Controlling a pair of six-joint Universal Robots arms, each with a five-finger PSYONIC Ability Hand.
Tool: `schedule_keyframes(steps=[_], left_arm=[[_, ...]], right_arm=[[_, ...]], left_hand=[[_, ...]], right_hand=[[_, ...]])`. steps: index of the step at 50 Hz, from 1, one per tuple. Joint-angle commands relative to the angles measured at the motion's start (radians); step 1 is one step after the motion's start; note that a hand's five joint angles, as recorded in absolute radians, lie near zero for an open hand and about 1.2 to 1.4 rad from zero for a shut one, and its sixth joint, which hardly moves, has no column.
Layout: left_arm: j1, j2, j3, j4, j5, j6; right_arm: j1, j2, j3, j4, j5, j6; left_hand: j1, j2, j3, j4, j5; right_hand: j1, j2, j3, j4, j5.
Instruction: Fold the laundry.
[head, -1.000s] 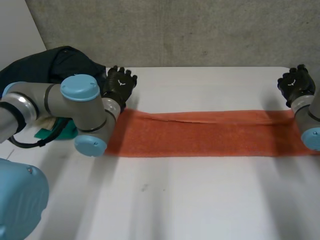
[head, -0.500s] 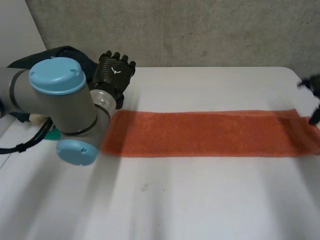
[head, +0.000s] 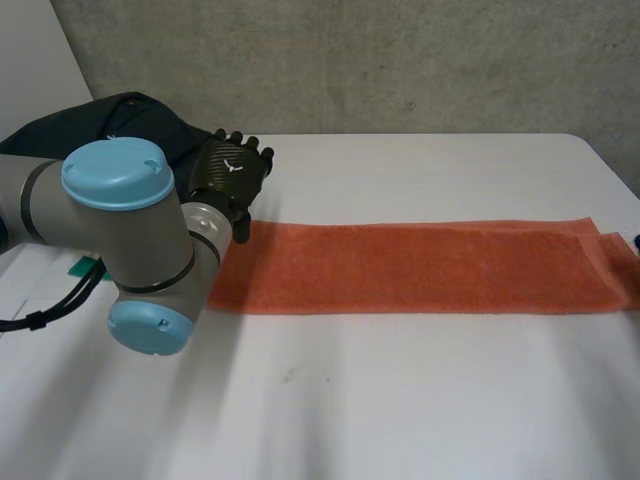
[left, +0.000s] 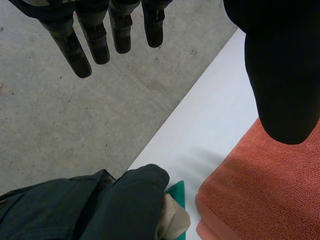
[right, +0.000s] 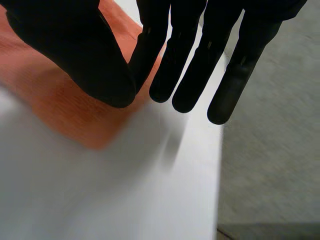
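Observation:
An orange cloth (head: 420, 268) lies folded into a long strip across the white table (head: 400, 400). My left hand (head: 235, 172) hovers by the strip's far left corner. In its wrist view the left hand (left: 280, 65) is open, fingers straight and thumb apart, holding nothing, with the cloth's end (left: 260, 190) below the thumb. My right hand (right: 75, 50) is at the cloth's right end (right: 45, 95), near the table's edge. Its thumb is closed against straight fingers. I cannot tell whether any cloth is pinched there.
A heap of dark clothing (head: 110, 120) lies at the table's far left corner, behind my left arm (head: 120, 230). Teal (left: 176, 192) and beige (left: 172, 220) pieces stick out beside the dark heap (left: 100, 205). Grey floor (right: 270, 165) lies past the table's right edge.
The right hand moved right and came down at the cloth's right end; its thumb closed on its fingers. The left arm swung out to the left, hand staying near the left corner.

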Motion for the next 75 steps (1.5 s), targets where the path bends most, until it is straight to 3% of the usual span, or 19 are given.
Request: schedule_keyframes(steps=[1,8,9,10,11,14,20,27,34,37,39,47,54,57,61,70,75], left_arm=[[0.003,0.02,-0.029,-0.001,0.002,0.001],[0.009,0.063,-0.075,0.0,0.004,0.001],[0.009,0.064,-0.081,0.0,0.004,0.0],[0.009,0.066,-0.085,0.0,0.005,0.0],[0.009,0.07,-0.093,0.0,0.005,0.0],[0.009,0.075,-0.105,0.0,0.005,0.0],[0.006,0.077,-0.115,0.002,0.005,0.0],[0.003,0.077,-0.104,0.002,0.005,-0.002],[0.0,0.077,-0.107,0.002,0.005,-0.005],[0.001,0.075,-0.11,0.002,0.005,-0.005],[0.001,0.074,-0.112,0.002,0.005,-0.005],[0.003,0.078,-0.113,0.002,0.005,-0.005],[0.008,0.11,-0.124,0.002,0.005,-0.005],[0.009,0.124,-0.133,0.002,0.004,-0.005],[0.012,0.144,-0.156,0.002,0.004,-0.005],[0.017,0.172,-0.181,0.002,0.004,-0.005],[0.018,0.178,-0.194,0.002,0.004,-0.005]], right_arm=[[-0.084,-0.04,-0.027,-0.026,0.055,-0.009],[-0.102,-0.046,-0.03,-0.014,0.032,-0.028],[-0.102,-0.046,-0.015,-0.005,0.005,-0.02],[-0.102,-0.046,-0.001,0.001,-0.015,-0.014],[-0.104,-0.048,0.01,0.01,-0.038,-0.005],[-0.105,-0.077,0.028,0.061,-0.156,0.07],[-0.105,-0.111,0.027,0.167,-0.285,0.178],[-0.097,-0.065,0.027,0.179,-0.288,0.167],[-0.097,0.001,0.005,0.13,-0.22,0.119],[-0.096,0.012,0.005,0.09,-0.19,0.109],[-0.096,0.015,0.004,0.063,-0.166,0.106],[-0.107,-0.016,0.02,-0.083,0.023,0.095],[-0.097,-0.095,0.045,-0.144,0.081,-0.078],[-0.049,-0.108,0.051,-0.157,0.071,-0.124],[0.137,-0.121,0.063,-0.22,0.017,-0.131],[0.515,-0.18,0.148,-0.391,-0.236,-0.155],[0.747,-0.109,0.117,-0.441,-0.273,-0.187]], left_hand=[[-0.017,-0.036,-0.038,-0.029,-0.05],[-0.017,-0.036,-0.038,-0.029,-0.05],[-0.017,-0.036,-0.038,-0.029,-0.05],[-0.017,-0.036,-0.038,-0.029,-0.05],[-0.017,-0.036,-0.038,-0.029,-0.05],[-0.017,-0.036,-0.038,-0.029,-0.05],[-0.017,-0.036,-0.038,-0.029,-0.05],[-0.017,-0.036,-0.038,-0.029,-0.05],[-0.017,-0.036,-0.038,-0.029,-0.05],[-0.017,-0.036,-0.038,-0.029,-0.05],[-0.017,-0.036,-0.038,-0.029,-0.05],[-0.017,-0.036,-0.038,-0.029,-0.05],[-0.017,-0.036,-0.038,-0.029,-0.05],[-0.017,-0.036,-0.038,-0.029,-0.05],[-0.017,-0.036,-0.038,-0.029,-0.05],[-0.017,-0.036,-0.038,-0.029,-0.05],[-0.017,-0.036,-0.038,-0.029,-0.05]], right_hand=[[0.255,0.213,0.213,0.208,0.23],[0.255,0.213,0.213,0.208,0.23],[-0.424,-0.466,-0.466,-0.471,-0.449],[-0.754,-0.796,-0.795,-0.801,-0.778],[-0.87,-0.912,-0.912,-0.918,-0.895],[-0.866,-0.907,-0.907,-0.913,-0.89],[-0.822,-0.864,-0.863,-0.869,-0.846],[-0.69,-0.731,-0.731,-0.737,-0.714],[-0.61,-0.652,-0.652,-0.658,-0.635],[-0.298,-0.339,-0.339,-0.345,-0.322],[0.253,0.211,0.211,0.205,0.228],[0.255,0.213,0.213,0.208,0.23],[0.255,0.213,0.213,0.208,0.23],[0.255,0.213,0.213,0.208,0.23],[0.255,0.213,0.213,0.208,0.23],[0.255,0.213,0.213,0.208,0.23],[0.255,0.213,0.213,0.208,0.23]])
